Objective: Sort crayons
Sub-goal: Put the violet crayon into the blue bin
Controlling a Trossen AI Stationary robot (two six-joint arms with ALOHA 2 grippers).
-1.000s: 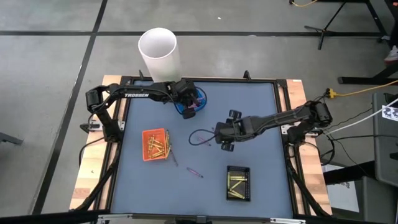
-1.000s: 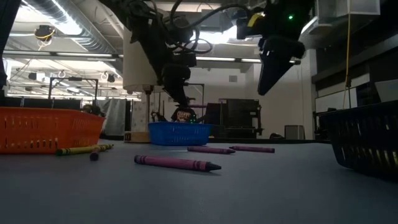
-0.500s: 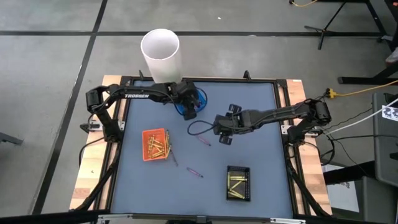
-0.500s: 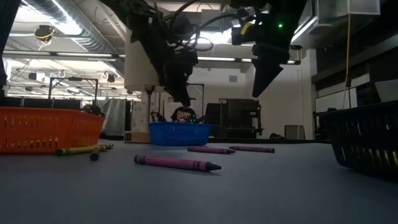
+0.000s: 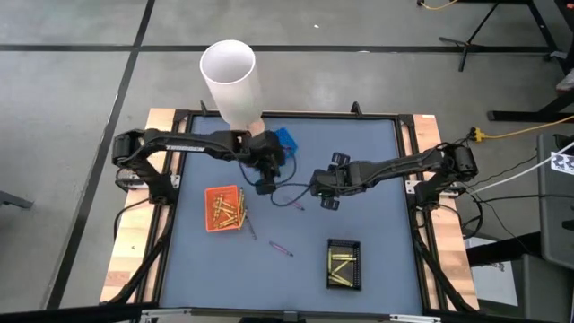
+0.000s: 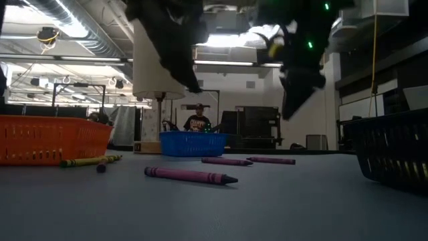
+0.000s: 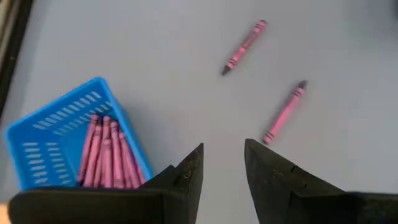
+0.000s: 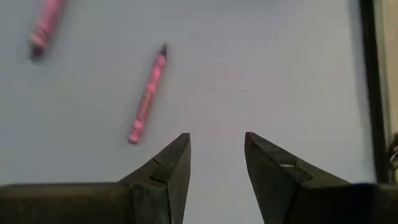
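Pink crayons (image 7: 104, 155) fill a blue tray (image 7: 46, 134); yellow ones (image 5: 224, 210) fill the orange tray (image 5: 211, 194); grey-blue bench (image 5: 359, 161).

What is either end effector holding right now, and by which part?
Nothing. The left end effector and right end effector are both open and empty above the table.

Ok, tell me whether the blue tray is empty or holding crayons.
Holding crayons: the blue tray has several pink crayons lying side by side inside.

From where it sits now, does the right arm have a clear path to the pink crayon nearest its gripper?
Probably yes. The right gripper hangs open and empty above bare table, and the pink crayon lies flat just ahead with nothing touching it. The left gripper hovers nearby and might crowd the approach.
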